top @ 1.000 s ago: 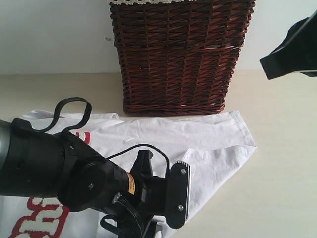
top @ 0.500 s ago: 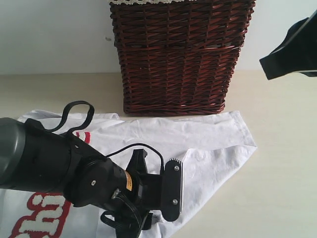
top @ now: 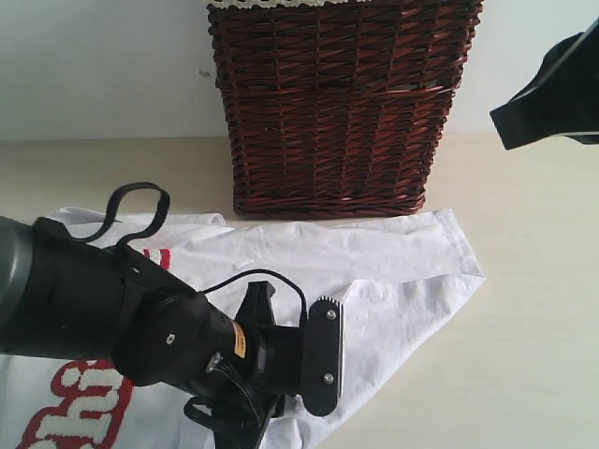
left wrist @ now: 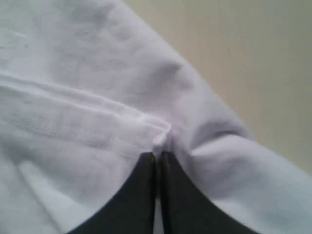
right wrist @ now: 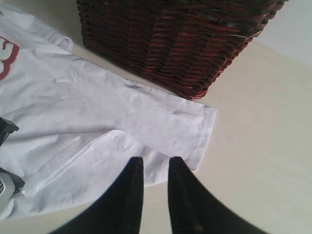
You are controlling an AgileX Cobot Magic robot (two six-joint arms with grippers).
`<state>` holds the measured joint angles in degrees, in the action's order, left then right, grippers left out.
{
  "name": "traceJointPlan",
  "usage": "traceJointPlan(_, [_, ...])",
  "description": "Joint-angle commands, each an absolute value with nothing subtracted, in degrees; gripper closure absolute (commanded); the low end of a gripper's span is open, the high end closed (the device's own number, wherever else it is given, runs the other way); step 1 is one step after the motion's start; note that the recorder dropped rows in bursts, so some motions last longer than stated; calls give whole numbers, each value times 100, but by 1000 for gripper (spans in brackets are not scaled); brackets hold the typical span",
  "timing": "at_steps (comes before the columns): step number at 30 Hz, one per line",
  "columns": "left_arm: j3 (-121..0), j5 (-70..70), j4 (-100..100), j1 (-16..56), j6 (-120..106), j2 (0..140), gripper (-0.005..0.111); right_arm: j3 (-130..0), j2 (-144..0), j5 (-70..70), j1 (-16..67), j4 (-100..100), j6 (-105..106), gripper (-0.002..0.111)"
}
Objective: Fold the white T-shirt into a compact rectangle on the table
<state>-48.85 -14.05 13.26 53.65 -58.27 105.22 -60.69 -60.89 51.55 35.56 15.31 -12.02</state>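
Observation:
The white T-shirt [top: 393, 271] lies spread on the table [top: 524, 327] in front of the basket, one sleeve pointing right, red letters [top: 65, 412] at the lower left. My left arm [top: 140, 318] covers the shirt's lower middle, its fingers hidden under the wrist in the exterior view. In the left wrist view my left gripper [left wrist: 159, 155] is shut on a small pinched fold of the T-shirt [left wrist: 73, 97] beside a seam, near the cloth's edge. My right gripper [right wrist: 155, 161] hangs above the sleeve hem of the T-shirt [right wrist: 97, 97], its jaws a little apart, holding nothing.
A dark red wicker basket [top: 337, 103] stands at the back against the wall, touching the shirt's far edge. Bare table [right wrist: 263, 146] stretches to the right of the sleeve. My right arm [top: 547, 94] hovers at the upper right.
My left gripper has gone from open to shut, pinching the shirt fabric, and the arm has shifted slightly left. The right arm has not moved.

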Motion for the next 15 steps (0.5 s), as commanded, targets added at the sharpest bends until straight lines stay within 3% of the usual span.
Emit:
traceJointPlan(1, [-4861,-1424,1582,5378,-5783,10058,107,-6095,-6080,5086,3526,1532,-1163,89])
traceJointPlan(9, [-4861,-1447,2191,5487,-5783,9422,107,-6095,-6080,5086,3526,1532,-1163,89])
traceJointPlan(15, [-4915,-1424,2309,6029,-5783,9201,107,-6095,-6080,5086,3526,1532,-1163,89])
